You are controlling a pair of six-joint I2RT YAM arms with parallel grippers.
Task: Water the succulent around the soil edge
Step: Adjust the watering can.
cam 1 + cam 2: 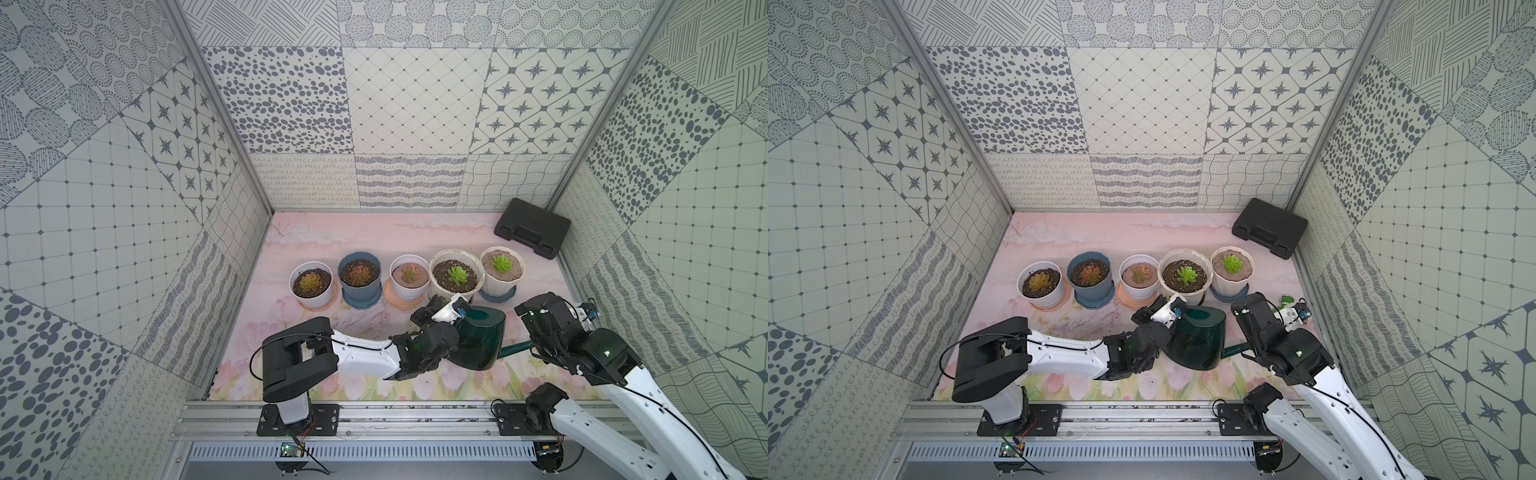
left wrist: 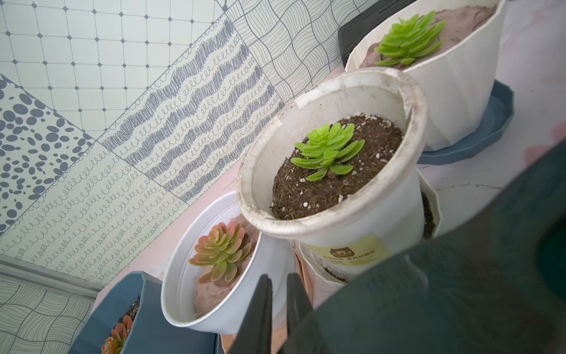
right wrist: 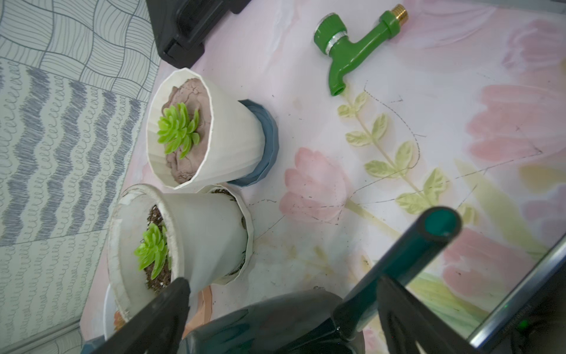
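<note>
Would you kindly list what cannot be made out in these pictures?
- left gripper hold on watering can: finger bases cut off by left wrist frame; wrist hides them in both top views.
- can's contents: opening too dark, top views.
- soil edge near side: pot wall hides it, left wrist view.

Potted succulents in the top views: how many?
5, in one row, left to right: white pot, blue-grey pot, small white pot, cream pot, white fluted pot. None looks hidden.

The succulent (image 1: 501, 263), a small bright green spiky rosette, sits upright in the middle of a white fluted pot (image 1: 498, 286) at the right end of the row. The soil edge (image 3: 180, 176), smooth, mounded light brown with fine cracks, rings it just inside the lip.
</note>
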